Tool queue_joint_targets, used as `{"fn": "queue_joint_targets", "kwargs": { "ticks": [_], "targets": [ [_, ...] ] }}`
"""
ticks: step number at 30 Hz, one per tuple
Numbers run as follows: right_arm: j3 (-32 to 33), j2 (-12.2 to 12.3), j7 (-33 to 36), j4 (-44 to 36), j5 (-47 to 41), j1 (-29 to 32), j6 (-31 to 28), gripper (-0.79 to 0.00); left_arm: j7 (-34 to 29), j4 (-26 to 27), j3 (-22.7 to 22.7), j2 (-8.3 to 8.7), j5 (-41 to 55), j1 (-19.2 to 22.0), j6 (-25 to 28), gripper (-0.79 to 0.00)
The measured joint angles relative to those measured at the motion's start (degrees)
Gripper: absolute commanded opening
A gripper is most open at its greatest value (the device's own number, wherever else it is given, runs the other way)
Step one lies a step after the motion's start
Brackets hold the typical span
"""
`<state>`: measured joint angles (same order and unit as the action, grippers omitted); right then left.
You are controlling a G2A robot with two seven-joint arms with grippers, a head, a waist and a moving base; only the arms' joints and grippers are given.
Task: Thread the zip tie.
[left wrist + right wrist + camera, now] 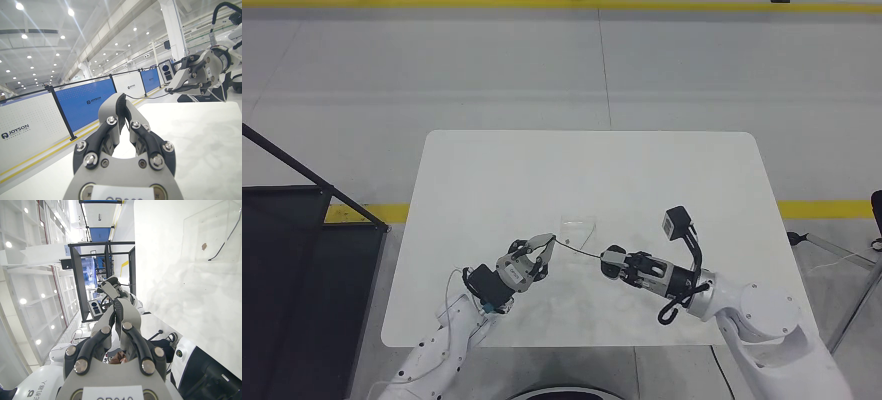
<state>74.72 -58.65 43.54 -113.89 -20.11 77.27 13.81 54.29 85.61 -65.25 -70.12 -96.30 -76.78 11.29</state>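
Top view shows the two arms meeting over the near half of the white table (692, 180), tips facing each other and a little apart. The zip tie (580, 251), a thin black strand, runs between them above the tabletop, one end in each tool. The left gripper (550, 242) sits toward the robot's left with its fingers pressed together on one end of the strand. In the left wrist view, the ribbed pads (121, 106) meet at the tip and the strand leaves them toward the other arm. The right gripper (607, 261) is likewise pinched shut on the opposite end. From the left wrist view its pale fingers close to a point around the strand's end, and its own wrist view shows the two fingers (128, 311) lying flat against each other. Just beyond the strand, farther from the robot, a clear box (577, 228) rests on the table. A second black tie (223, 246) leans inside it, with a small brown speck (204, 246) beside it
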Motion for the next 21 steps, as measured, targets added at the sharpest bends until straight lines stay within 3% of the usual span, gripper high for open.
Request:
{"fn": "queue_joint_targets", "kwargs": {
  "ticks": [21],
  "targets": [
    [-0.15,0.00,-0.41,0.08,0.03,-0.51,1.40,-0.785,0.00,0.00,0.00,0.00,0.00,0.00,0.00,-0.785]
  ]
}}
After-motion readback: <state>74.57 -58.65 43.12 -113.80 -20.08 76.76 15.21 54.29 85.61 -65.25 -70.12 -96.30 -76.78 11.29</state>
